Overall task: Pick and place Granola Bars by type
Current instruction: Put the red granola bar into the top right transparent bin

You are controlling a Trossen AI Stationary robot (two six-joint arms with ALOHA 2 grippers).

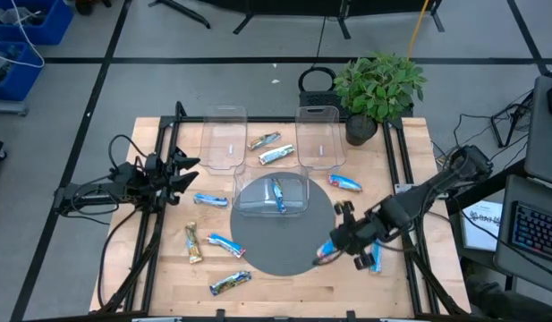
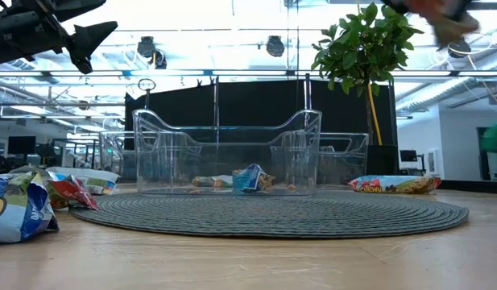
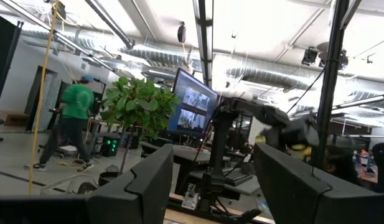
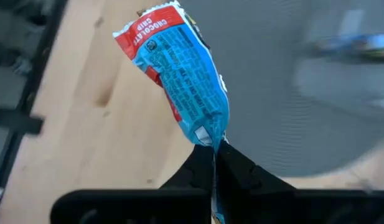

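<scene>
1. High view: the round grey mat (image 1: 284, 241) is my landmark. I count ten Granola Bars. One blue bar lies in the clear bin (image 1: 270, 195) that stands on the far part of the mat. Two bars lie beyond the mat, between the two other clear bins. One bar (image 1: 344, 183) lies just off the mat's far right edge. One (image 1: 210, 200) lies to the left of the mat, and three more lie off its near left side, one of them tan. One lies just right of the mat, close to the right arm. The tenth, a blue and red bar (image 1: 327, 250), hangs from the right gripper (image 1: 335, 249) over the near right edge of the mat. The left gripper (image 1: 188, 169) waits well left of the mat, above the table.

2. Low view: the bin on the mat holds one bar. Crumpled wrappers show at the left, so I judge that the foil is thin and bends easily.

3. Left wrist view: the left fingers (image 3: 142, 186) stand apart and hold nothing.

4. Right wrist view: the right fingers are closed tight on the end seam of the wrapper, and the bar dangles. I judge it light, soft and slippery. The flat crimped end is a good place to take hold, but the bar can swing.
</scene>
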